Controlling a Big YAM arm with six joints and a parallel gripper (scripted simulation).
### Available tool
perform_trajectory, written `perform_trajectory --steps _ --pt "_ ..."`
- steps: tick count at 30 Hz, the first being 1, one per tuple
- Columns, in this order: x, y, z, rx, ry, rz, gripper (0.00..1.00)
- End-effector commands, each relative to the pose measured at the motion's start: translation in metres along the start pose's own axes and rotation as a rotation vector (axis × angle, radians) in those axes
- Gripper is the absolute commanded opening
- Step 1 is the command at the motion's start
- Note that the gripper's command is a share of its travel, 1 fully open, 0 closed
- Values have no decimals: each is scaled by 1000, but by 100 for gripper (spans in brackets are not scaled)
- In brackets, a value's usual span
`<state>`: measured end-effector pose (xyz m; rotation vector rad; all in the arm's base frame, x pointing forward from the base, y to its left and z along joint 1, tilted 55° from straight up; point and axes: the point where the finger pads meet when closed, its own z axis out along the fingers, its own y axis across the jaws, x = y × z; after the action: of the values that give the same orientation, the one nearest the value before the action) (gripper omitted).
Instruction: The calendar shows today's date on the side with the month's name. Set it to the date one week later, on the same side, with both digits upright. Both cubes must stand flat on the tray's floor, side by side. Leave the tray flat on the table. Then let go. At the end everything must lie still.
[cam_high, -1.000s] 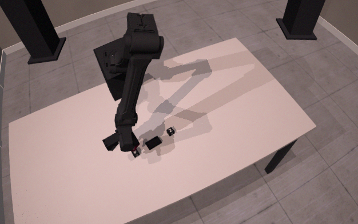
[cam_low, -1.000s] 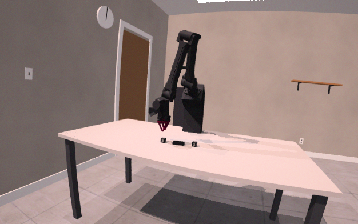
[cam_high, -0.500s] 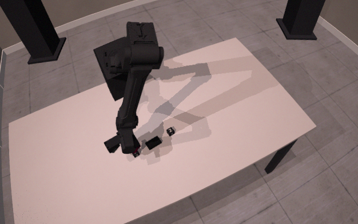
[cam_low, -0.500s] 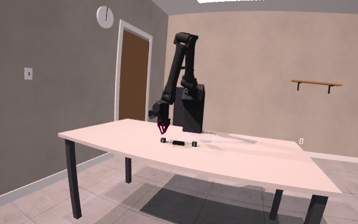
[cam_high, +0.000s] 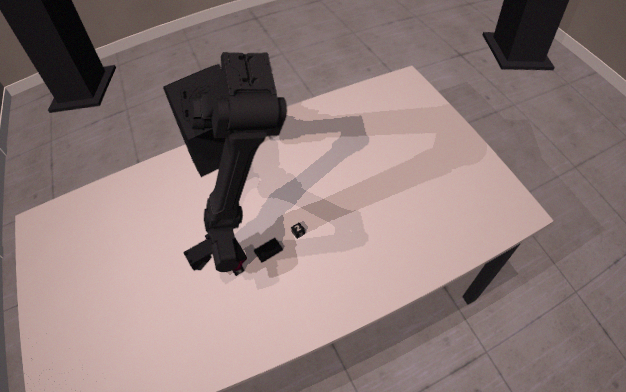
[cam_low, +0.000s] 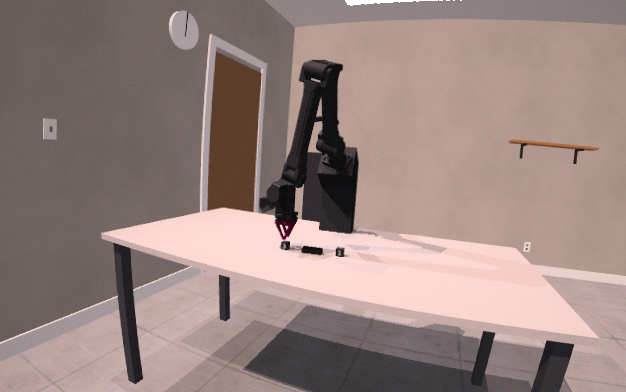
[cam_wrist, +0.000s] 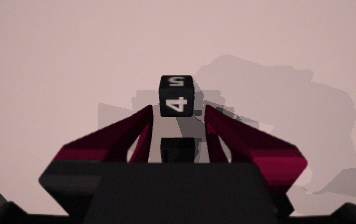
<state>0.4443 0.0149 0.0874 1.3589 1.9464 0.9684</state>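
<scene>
A small black cube (cam_wrist: 176, 95) lies on the table. It shows a white 5 on the side facing the wrist camera and a 4 on top. My gripper (cam_wrist: 178, 111) hangs just above it, partly open, with the red fingers to either side and nothing between them. In the exterior view the gripper (cam_low: 285, 230) is a little above this cube (cam_low: 285, 245). The low black tray (cam_high: 268, 249) lies flat just right of it, with no cubes in it. The second cube (cam_high: 298, 229), with a white 2 on top, sits on the table beyond the tray. In the top view the arm hides the first cube.
The arm's black base (cam_high: 200, 120) stands at the table's far edge. The tray (cam_low: 312, 249) and the second cube (cam_low: 340, 251) lie in a row right of the gripper. The table's front edge is well away from them.
</scene>
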Motion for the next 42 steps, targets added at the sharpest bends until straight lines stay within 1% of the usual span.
perform_trajectory --steps 1,6,7,12,42 --pt "4 3 5 -10 4 3 44" --pt "4 6 5 -17 2 1 44" --pt "5 7 2 -22 1 -1 44" --pt "5 2 6 -10 4 2 44" --pt "5 2 6 -11 4 2 44"
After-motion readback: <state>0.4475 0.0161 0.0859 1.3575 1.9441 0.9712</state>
